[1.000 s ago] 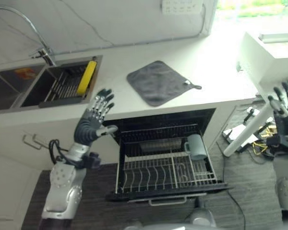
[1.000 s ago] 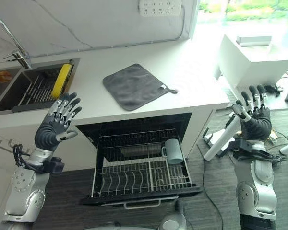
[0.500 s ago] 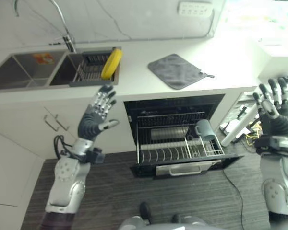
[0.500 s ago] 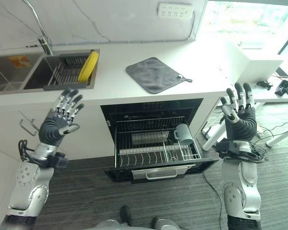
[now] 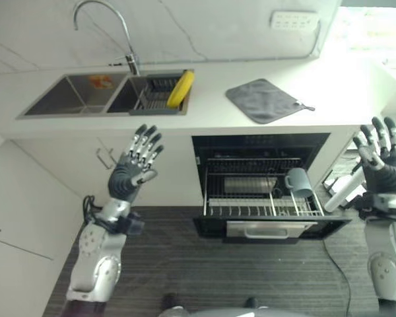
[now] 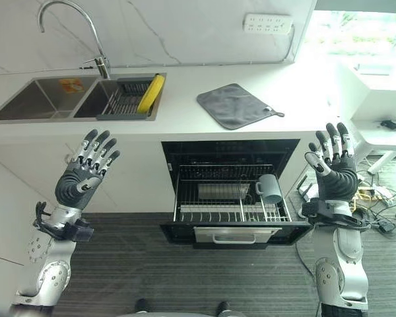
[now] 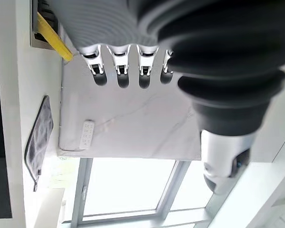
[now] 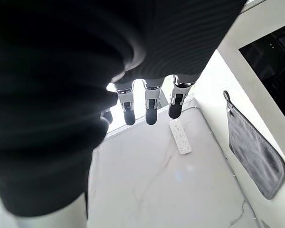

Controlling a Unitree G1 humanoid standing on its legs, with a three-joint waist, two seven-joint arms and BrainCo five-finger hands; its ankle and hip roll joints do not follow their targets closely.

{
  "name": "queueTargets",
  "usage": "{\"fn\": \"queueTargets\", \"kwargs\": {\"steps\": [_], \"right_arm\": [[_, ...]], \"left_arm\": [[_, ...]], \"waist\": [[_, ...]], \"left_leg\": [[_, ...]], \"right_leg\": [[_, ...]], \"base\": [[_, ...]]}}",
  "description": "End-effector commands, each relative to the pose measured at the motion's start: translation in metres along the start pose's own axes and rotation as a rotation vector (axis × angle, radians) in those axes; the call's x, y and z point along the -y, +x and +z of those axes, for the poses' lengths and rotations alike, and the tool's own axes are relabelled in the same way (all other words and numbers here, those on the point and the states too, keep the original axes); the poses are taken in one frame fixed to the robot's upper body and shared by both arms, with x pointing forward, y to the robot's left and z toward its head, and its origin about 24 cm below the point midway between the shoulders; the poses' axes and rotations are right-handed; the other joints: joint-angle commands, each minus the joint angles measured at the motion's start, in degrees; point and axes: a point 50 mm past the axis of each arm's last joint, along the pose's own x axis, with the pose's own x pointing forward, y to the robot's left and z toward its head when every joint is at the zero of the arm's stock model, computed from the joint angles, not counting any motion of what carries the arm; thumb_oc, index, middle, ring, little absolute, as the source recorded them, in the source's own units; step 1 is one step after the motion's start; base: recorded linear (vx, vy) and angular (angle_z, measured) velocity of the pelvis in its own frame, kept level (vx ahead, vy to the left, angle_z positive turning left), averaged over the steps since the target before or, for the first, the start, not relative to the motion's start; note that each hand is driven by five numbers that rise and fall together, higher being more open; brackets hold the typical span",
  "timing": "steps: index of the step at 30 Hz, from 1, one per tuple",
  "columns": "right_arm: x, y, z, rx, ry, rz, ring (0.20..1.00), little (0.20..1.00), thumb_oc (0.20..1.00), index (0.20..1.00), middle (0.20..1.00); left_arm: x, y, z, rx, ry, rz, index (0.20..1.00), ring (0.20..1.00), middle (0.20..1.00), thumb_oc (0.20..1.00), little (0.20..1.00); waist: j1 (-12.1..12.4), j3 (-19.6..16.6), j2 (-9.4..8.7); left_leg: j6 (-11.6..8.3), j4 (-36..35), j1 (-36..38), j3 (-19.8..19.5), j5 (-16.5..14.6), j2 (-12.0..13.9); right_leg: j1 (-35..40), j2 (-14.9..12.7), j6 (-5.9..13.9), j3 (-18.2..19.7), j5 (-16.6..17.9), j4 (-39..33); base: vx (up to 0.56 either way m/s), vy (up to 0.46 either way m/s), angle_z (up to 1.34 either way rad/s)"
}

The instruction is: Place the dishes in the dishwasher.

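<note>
Left eye view. A white counter [image 5: 251,129] runs across the far side of the scene, with a double sink [image 5: 72,105] at its left and a curved tap [image 5: 112,26] behind it. A yellow dish [image 5: 180,89] stands tilted on its edge in a dark rack [image 5: 155,100] inside the right-hand basin. A grey cloth [image 5: 264,100] lies flat on the counter to the right of the sink. Below the counter the dishwasher [image 5: 261,142] is open, its wire rack [image 5: 264,201] drawn out toward the near side; a pale blue-grey mug [image 5: 299,183] sits at the rack's right end. The left hand [image 5: 133,168] is raised in front of the cabinet, left of the dishwasher, fingers straight and spread, holding nothing. The right hand [image 5: 381,158] is raised at the far right, fingers likewise straight and empty.

Right eye view. The same layout: yellow dish [image 6: 150,94] in the sink rack, mug [image 6: 270,188] in the drawn-out dishwasher rack, a wall socket strip [image 6: 267,24] above the cloth. Both hands are upheld with palms empty, well apart from dish and dishwasher.

Left wrist view. The left hand's fingers [image 7: 121,71] extend straight, grasping nothing; beyond them show the yellow dish's edge [image 7: 52,38] and the cloth [image 7: 38,137].

Right wrist view. The right hand's fingers [image 8: 151,102] are straight and empty; the cloth [image 8: 254,154] and the socket strip [image 8: 180,137] show beyond them.
</note>
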Motion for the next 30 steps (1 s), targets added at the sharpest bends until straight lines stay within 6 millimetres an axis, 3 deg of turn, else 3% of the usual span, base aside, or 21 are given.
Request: {"fn": "queueTargets", "kwargs": {"steps": [1,3,6,10,12,15,16,19,23,25,28,30], "right_arm": [[-0.012,0.021,0.03,0.144,-0.031,0.091,1.0,1.0,1.0,1.0,1.0],[-0.015,0.023,0.033,0.154,-0.047,0.094,1.0,1.0,1.0,1.0,1.0],[-0.014,0.021,0.033,0.166,-0.011,0.062,1.0,1.0,1.0,1.0,1.0],[-0.01,0.012,0.028,0.15,0.027,0.017,1.0,1.0,1.0,1.0,1.0],[-0.011,0.01,0.023,0.139,0.033,0.024,1.0,1.0,1.0,1.0,1.0],[-0.015,0.01,0.016,0.112,0.032,0.049,1.0,1.0,1.0,1.0,1.0],[-0.014,0.01,0.015,0.107,0.026,0.052,1.0,1.0,1.0,1.0,1.0],[-0.008,0.009,0.018,0.098,-0.014,0.053,1.0,1.0,1.0,1.0,1.0],[-0.001,-0.001,0.018,0.096,-0.01,0.049,1.0,1.0,1.0,1.0,1.0],[-0.001,-0.005,0.014,0.088,0.007,0.049,1.0,1.0,1.0,1.0,1.0],[0.001,-0.003,0.008,0.054,0.019,0.029,1.0,1.0,1.0,1.0,1.0],[-0.003,0.002,0.007,0.054,-0.003,0.042,1.0,1.0,1.0,1.0,1.0]], "left_arm": [[0.002,0.002,0.026,0.162,0.015,-0.058,1.0,1.0,1.0,1.0,1.0],[0.003,0.005,0.028,0.169,0.007,-0.083,1.0,1.0,1.0,1.0,1.0],[0.004,0.014,0.029,0.161,-0.009,-0.115,1.0,1.0,1.0,1.0,1.0],[0.006,0.02,0.031,0.14,-0.029,-0.172,1.0,1.0,1.0,1.0,1.0],[0.007,0.022,0.03,0.122,-0.056,-0.192,1.0,1.0,1.0,1.0,1.0],[0.008,0.022,0.028,0.106,-0.051,-0.2,1.0,1.0,1.0,1.0,1.0],[0.008,0.022,0.028,0.105,-0.053,-0.198,1.0,1.0,1.0,1.0,1.0],[0.01,0.023,0.026,0.107,-0.131,-0.195,1.0,1.0,1.0,1.0,1.0],[0.015,0.019,0.018,0.098,-0.172,-0.221,1.0,1.0,1.0,1.0,1.0],[0.018,0.021,0.016,0.102,-0.19,-0.245,1.0,1.0,1.0,1.0,1.0],[0.019,0.022,0.015,0.096,-0.21,-0.252,1.0,1.0,1.0,1.0,1.0],[0.02,0.021,0.015,0.107,-0.262,-0.25,1.0,1.0,1.0,1.0,1.0]], "waist": [[0.2,-1.1,-0.09],[-0.2,-1.4,0.24],[-0.2,-1.4,0.17],[0.0,-1.1,-0.94],[0.2,-1.0,-0.99],[1.0,-1.0,-1.25],[0.8,-0.8,-1.32],[-0.2,-0.9,-2.22],[-1.5,-1.2,-3.15],[-2.7,-1.1,-2.98],[-3.4,-1.4,-2.18],[-3.0,-0.4,-2.9]], "left_leg": [[-1.59,0.4,-0.4,-2.1,6.3,-1.4],[-1.48,0.4,0.3,0.0,4.4,-2.2],[0.11,0.4,1.1,0.3,2.0,-5.7],[3.09,0.4,1.9,0.3,-0.3,-10.2],[4.24,0.4,2.1,0.6,-0.9,-11.1],[5.17,0.4,2.0,1.5,-1.4,-11.7],[5.44,0.4,2.2,1.5,-1.6,-11.8],[6.78,0.4,1.8,-0.7,-1.4,-13.9],[7.04,0.4,2.3,-1.6,-1.9,-15.7],[7.32,0.4,2.9,-0.6,-2.5,-15.9],[6.65,0.5,4.5,1.9,-2.3,-15.7],[4.83,11.3,1.7,3.3,-2.4,-15.0]], "right_leg": [[2.0,1.4,0.07,1.1,-5.1,2.2],[1.9,-1.1,1.91,0.5,-4.5,2.6],[1.9,-5.4,5.54,-0.5,-2.9,4.8],[-1.1,-10.2,6.62,-1.1,3.9,11.3],[-2.1,-10.7,6.55,-1.8,4.0,13.8],[-2.3,-8.6,6.61,-4.6,2.9,15.1],[-2.3,-6.8,6.37,-3.7,1.1,15.3],[-3.4,2.8,3.51,1.9,-3.0,14.2],[-3.2,7.2,1.46,4.3,-3.0,8.1],[-4.1,7.2,1.85,5.3,-1.5,6.4],[-2.1,7.6,1.23,6.0,-1.9,3.0],[-0.6,6.8,-0.33,6.3,-2.1,2.9]], "base": [[0.08,0.58,-0.16],[0.08,0.608,-0.28],[0.09,0.549,0.14],[0.11,0.39,0.19],[0.1,0.298,0.1],[0.08,0.201,0.02],[0.08,0.173,-0.05],[0.13,0.109,-0.11],[0.14,-0.068,-0.29],[0.15,-0.18,-0.18],[0.18,-0.205,-0.16],[0.15,-0.187,-0.03]]}}
